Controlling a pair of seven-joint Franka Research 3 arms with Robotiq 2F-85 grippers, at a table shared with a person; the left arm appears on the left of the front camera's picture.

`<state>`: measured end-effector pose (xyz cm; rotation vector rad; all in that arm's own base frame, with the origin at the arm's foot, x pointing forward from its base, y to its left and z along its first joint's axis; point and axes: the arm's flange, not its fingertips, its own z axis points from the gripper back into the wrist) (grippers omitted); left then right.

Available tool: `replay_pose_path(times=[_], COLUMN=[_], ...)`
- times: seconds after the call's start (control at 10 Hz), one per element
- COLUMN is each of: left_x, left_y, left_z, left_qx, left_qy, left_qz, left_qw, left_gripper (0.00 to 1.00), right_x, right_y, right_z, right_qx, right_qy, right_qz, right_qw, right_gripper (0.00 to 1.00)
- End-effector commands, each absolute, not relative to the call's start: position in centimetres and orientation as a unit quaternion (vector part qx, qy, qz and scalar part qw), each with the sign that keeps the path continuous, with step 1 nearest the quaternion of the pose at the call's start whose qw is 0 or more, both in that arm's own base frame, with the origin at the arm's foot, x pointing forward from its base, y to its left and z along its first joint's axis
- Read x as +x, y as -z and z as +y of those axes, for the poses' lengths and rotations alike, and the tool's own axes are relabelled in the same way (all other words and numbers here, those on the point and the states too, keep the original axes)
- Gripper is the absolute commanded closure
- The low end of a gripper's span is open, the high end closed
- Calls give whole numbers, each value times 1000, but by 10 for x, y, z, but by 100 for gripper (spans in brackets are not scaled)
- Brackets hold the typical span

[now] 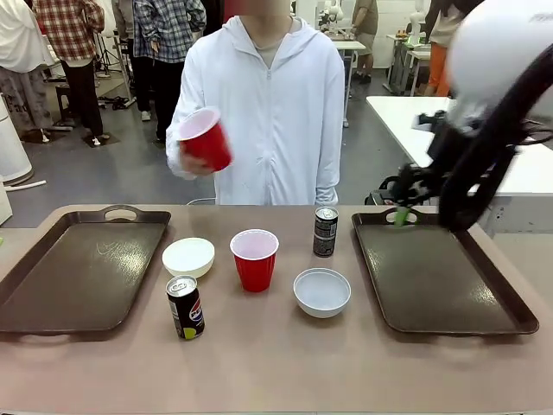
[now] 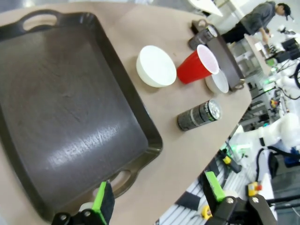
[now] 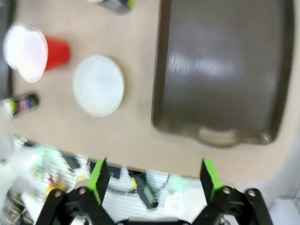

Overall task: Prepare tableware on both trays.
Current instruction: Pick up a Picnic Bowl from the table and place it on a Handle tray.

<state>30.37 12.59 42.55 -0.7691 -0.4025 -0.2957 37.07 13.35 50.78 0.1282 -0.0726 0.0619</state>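
Note:
The person at the far side holds one red cup [image 1: 205,138] tilted in the air. On the table between the trays stand the other red cup [image 1: 255,259], two white bowls [image 1: 188,257] [image 1: 322,291] and two dark cans [image 1: 185,307] [image 1: 325,232]. Both brown trays [image 1: 82,268] [image 1: 441,272] are bare. My right gripper [image 1: 400,212] hovers by the right tray's near handle, open [image 3: 154,180] high above the table. My left gripper [image 2: 159,194] is open over the left tray's [image 2: 61,108] handle end, with a bowl [image 2: 156,65], cup [image 2: 198,65] and can [image 2: 199,115] beyond.
The right arm's white body [image 1: 492,95] looms over the table's right side. A white table [image 1: 415,121] stands behind the right tray, and other people stand farther back. The table's front edge runs close below both trays.

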Motion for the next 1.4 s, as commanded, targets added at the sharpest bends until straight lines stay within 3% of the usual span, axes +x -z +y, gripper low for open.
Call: replay_pose_path(times=[0.0,0.3,0.5,0.6,1.0,1.3], left_x=[303,303,303,303,303,303], left_y=[-425,-425,-425,-425,-425,-425], left_z=[127,127,127,127,127,127], left_qx=[-375,-375,-375,-375,-375,-375], left_qy=[141,141,141,141,141,141], left_qz=[-195,-195,-195,-195,-195,-195], left_qw=[895,895,895,895,895,895], left_gripper=[0,0,0,0,0,0], right_x=[396,387,362,383,379,412], right_y=[-473,-429,-449,-428,-431,-376], right_z=[172,222,217,226,225,237], right_qx=[4,-11,50,-1,9,43], right_qy=[11,-15,-76,-28,-41,-75], right_qz=[-71,-77,-89,-70,-70,-73], right_qw=[997,997,992,997,997,994], right_gripper=[0,0,0,0,0,0])
